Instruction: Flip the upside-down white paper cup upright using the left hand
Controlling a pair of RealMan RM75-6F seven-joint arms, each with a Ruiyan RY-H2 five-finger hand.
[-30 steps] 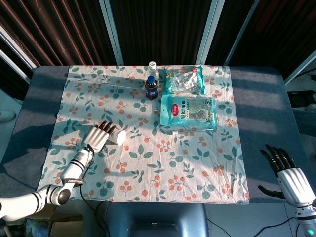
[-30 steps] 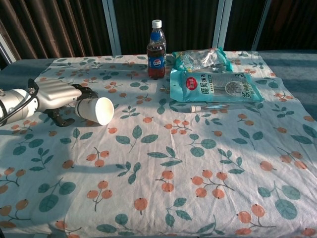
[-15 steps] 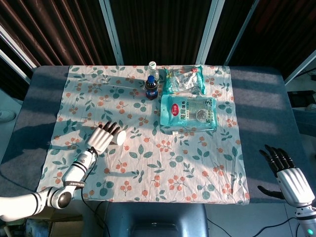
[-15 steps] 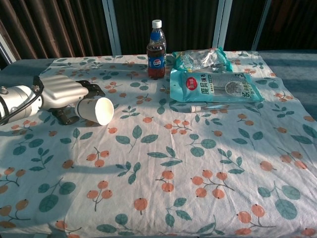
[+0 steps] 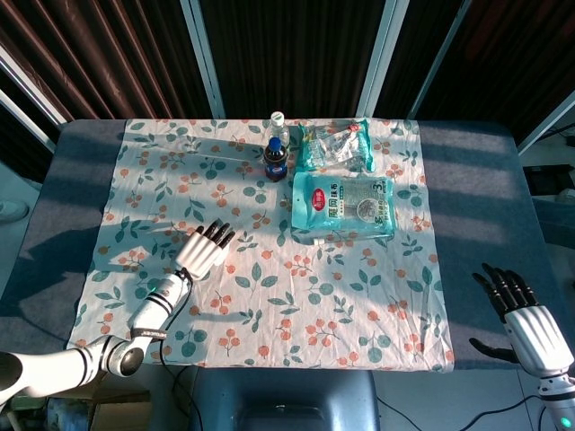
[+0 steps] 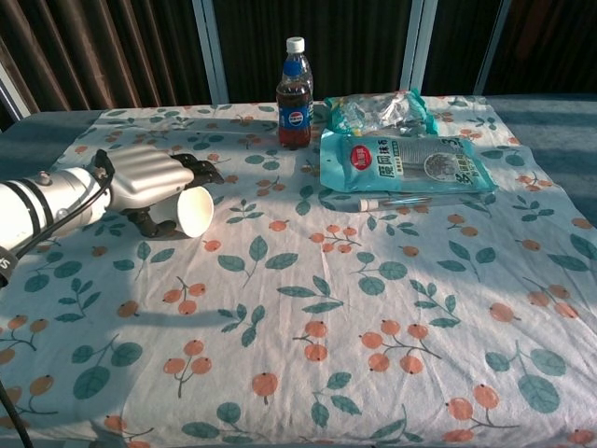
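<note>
Cloth (image 6: pixel 308 308) open front/centre; bottle (image 6: pixel 294 93), cleaning-cloth packs (image 6: pixel 401 163) crowd far side.

Left robot hand (image 6: pixel 149 177) open around cup; right robot hand (image 5: pixel 526 319) spread.

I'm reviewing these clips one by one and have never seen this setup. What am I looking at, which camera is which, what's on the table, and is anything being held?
This is a two-armed robot with humanlike hands, steered remotely by a person. One picture looks down from its head, the other looks forward from its chest.

The table carries a floral cloth. At the far side stand a cola bottle, a clear cleaning-cloth pack and a teal packet.

The left robot hand lies over a white paper cup, which is on its side with its open mouth facing the camera. The fingers are still open around it, so it isn't held yet. In the head view the hand hides the cup.

The right robot hand hovers past the cloth's right edge, fingers spread, holding nothing.
</note>
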